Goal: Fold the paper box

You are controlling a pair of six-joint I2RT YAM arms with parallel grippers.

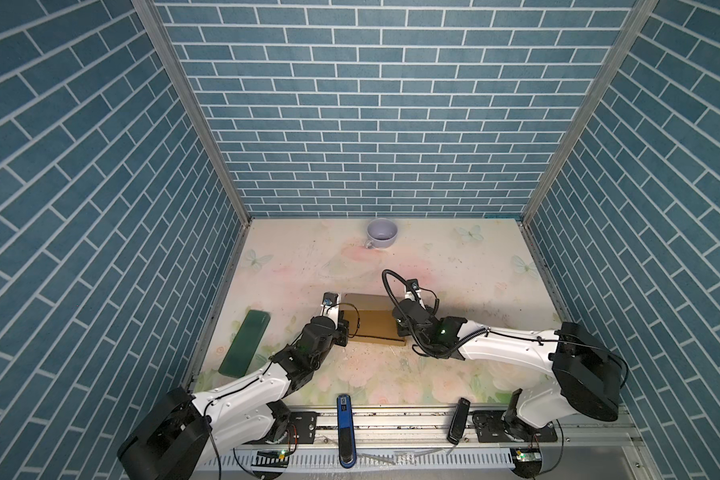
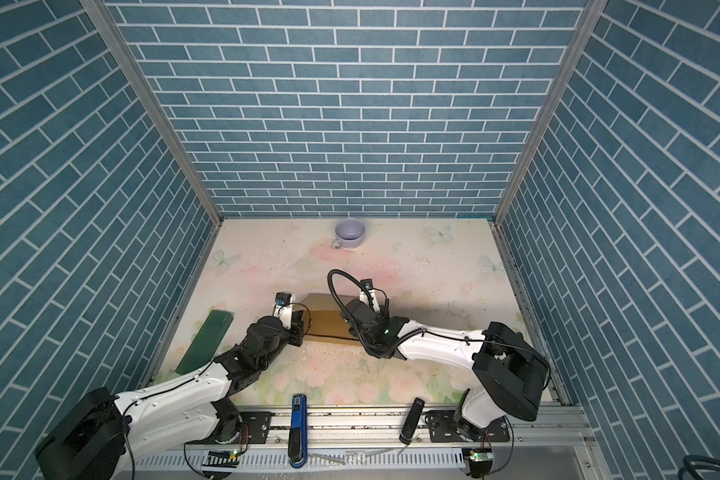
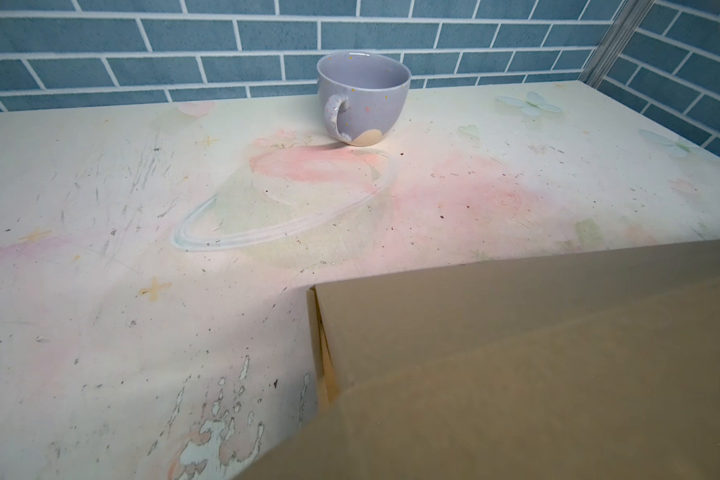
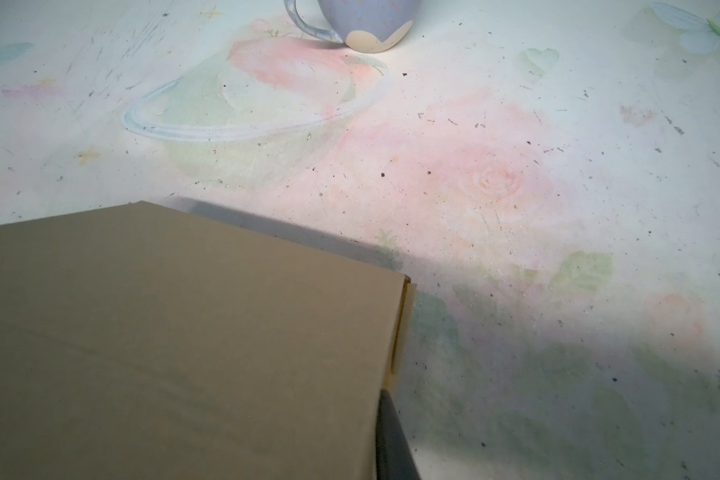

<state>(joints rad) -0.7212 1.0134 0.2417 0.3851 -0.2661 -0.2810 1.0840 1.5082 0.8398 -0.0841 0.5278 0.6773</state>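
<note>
A: Green board [image 1: 246, 336] far left on the surface [image 1: 454, 270], well apart from the work. Ignore it?

B: Yes, not the task's thing. Next along is the left tool [image 1: 344, 326], jaws closed, right at the left edge of the paper box [image 1: 371, 320].

A: Holding cardboard?

B: Cannot tell. Its wrist view shows brown cardboard looming close, nothing of the tool itself. It's closed on nothing or on a thin edge.

A: Box position?

B: Mid-surface, towards the robot's side, between the two tools. Lid panel lies over the base, with one crease across the top. The left side seam shows a small gap, so I judge the lid isn't fully seated.

A: Right side?

B: Right tool [image 1: 400, 329] is closed too, at the box's right edge. One dark finger [image 4: 387, 436] sits just beside that side wall. Whether it grips the wall, cannot tell.

A: So the step is closing the lid.

B: That's my read. To do it well:
- Press both sides down together and level, so the lid doesn't rack.
- Get the side flaps inside the walls before pressing.
- Use low force; cardboard dents where it's poked.
- Don't shove the box toward the mug [image 1: 382, 234] at the back.
</note>
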